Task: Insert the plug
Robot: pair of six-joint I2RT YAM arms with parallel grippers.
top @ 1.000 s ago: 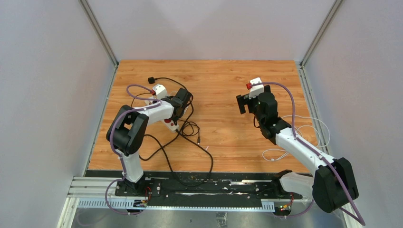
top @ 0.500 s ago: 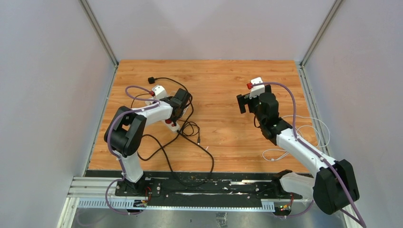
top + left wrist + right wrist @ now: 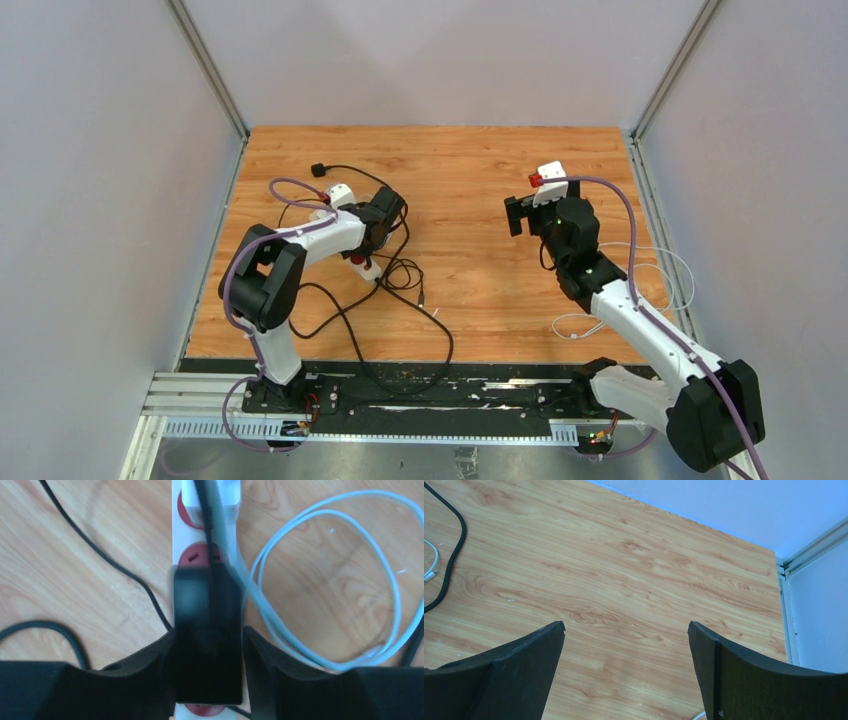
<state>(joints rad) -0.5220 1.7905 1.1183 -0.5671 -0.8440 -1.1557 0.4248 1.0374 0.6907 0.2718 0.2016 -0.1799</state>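
Releasing a boxy black plug (image 3: 207, 640) over the white strip (image 3: 227, 535) (left jaws); right jaws apart.

The light-brown wood-grain tabletop (image 3: 634, 580) looks smooth with a low satin sheen, the long white plastic power strip with red sockets (image 3: 175, 535) glossy, the boxy black plastic plug (image 3: 207, 645) matt, and the looped pale blue cable (image 3: 262, 605) at its 3 o'clock smooth and rubbery.
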